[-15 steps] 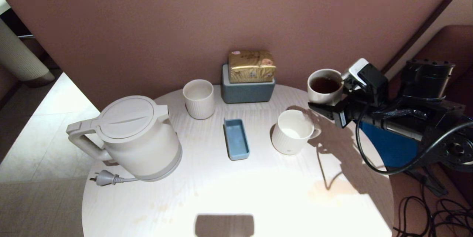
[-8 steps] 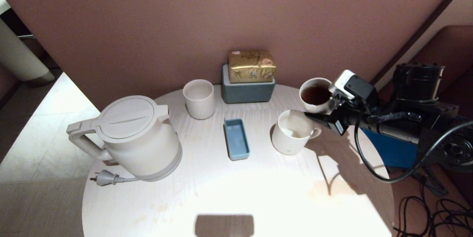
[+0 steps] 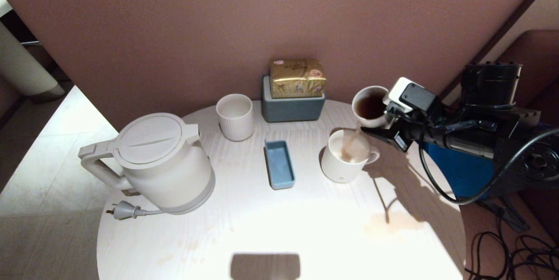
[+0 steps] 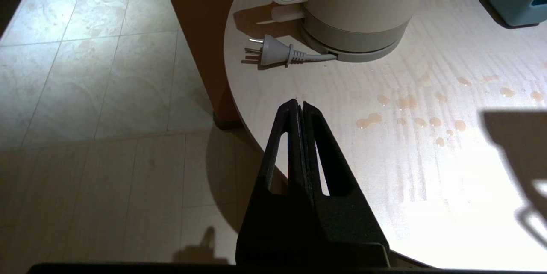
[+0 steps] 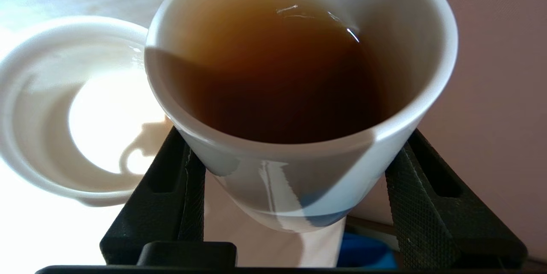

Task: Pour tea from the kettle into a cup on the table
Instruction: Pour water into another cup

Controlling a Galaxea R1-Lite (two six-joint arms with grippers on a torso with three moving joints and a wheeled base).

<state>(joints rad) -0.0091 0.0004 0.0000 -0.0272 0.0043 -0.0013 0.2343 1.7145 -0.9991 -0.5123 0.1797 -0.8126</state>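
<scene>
The off-white kettle point(image 3: 161, 162) point(image 4: 354, 4) stands untouched on the left of the round white table point(image 3: 279, 227). My right gripper point(image 3: 374, 119) point(image 5: 297, 167) is shut on the smooth white handleless cup point(image 3: 369, 106) point(image 5: 307, 188), one finger on each side of its wall. The cup is tipped to the left, holding dark reddish-brown tea point(image 5: 277, 77). A thin stream of tea point(image 3: 354, 136) falls from its rim into the white handled mug point(image 3: 347, 157) point(image 5: 64, 107) below. My left gripper point(image 4: 298, 104) hangs shut and empty by the table's near left edge.
A ribbed white cup point(image 3: 235, 116), a blue tray point(image 3: 279, 164) and a grey-blue box point(image 3: 293, 107) topped by a gold packet point(image 3: 298, 78) stand mid-table. The kettle's plug point(image 3: 124, 211) lies near the left rim. Brownish drops point(image 4: 406, 111) dot the tabletop. Cables point(image 3: 515, 249) trail on the floor.
My right gripper carried the cup leftward over the mug and tipped it. Tea now streams into the mug, which was empty before. The left arm and kettle stayed still.
</scene>
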